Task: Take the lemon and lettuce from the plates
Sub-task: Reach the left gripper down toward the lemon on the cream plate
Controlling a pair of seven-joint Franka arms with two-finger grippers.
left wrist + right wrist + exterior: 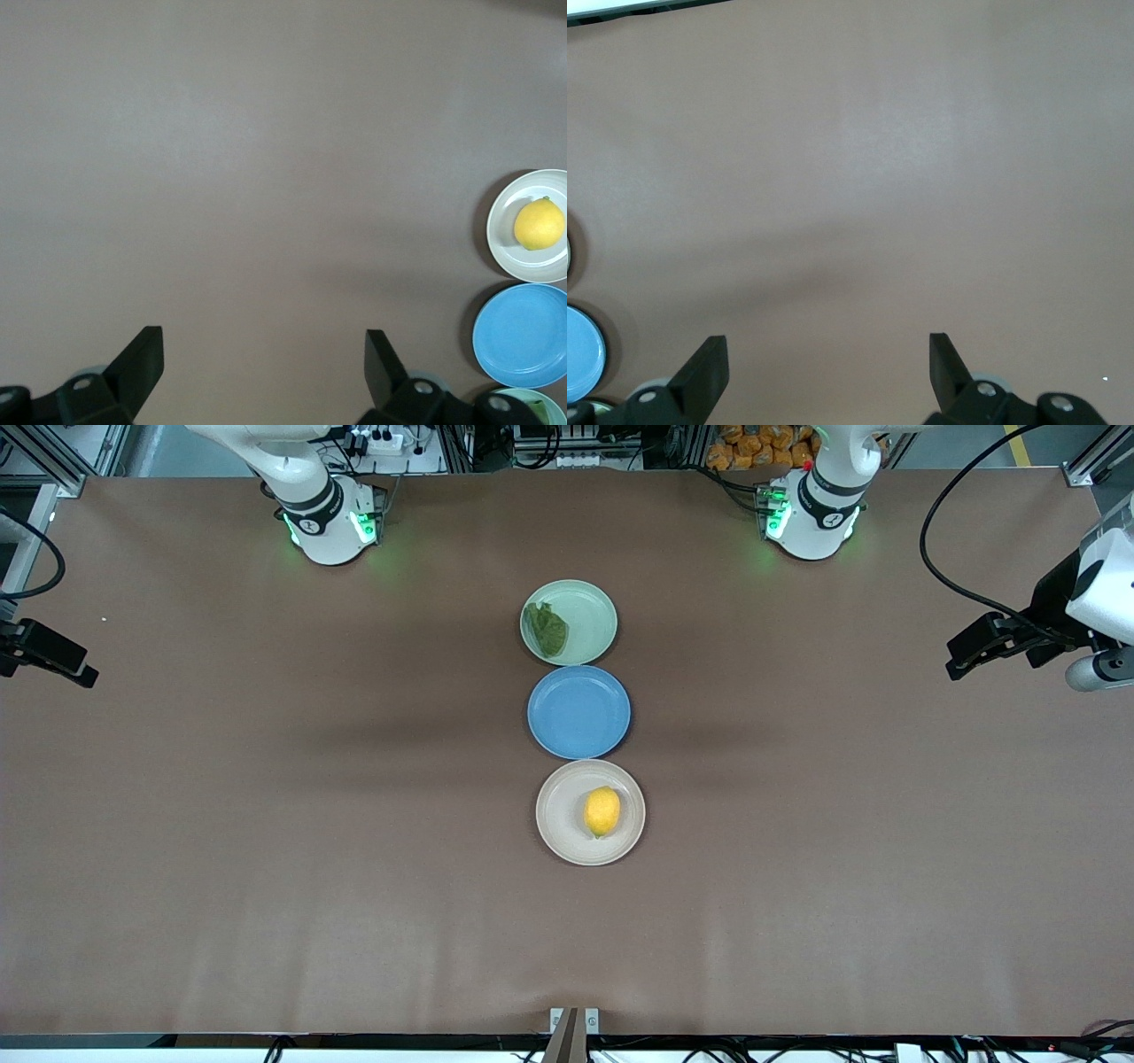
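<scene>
The lemon (602, 810) lies on the beige plate (560, 817), the plate nearest the front camera. The dark green lettuce (546, 629) lies on the mint green plate (592, 613), the farthest in the row. My left gripper (966, 651) hangs open and empty over the left arm's end of the table, well away from the plates. In the left wrist view this gripper (264, 345) is over bare table, with the lemon (539, 224) off to one side. My right gripper (66, 664) hangs open and empty over the right arm's end, also above bare table (828, 350).
An empty blue plate (578, 711) sits between the two other plates, touching both. The three plates form a row at the middle of the brown table (266, 824). The arm bases (328, 522) stand at the table's far edge.
</scene>
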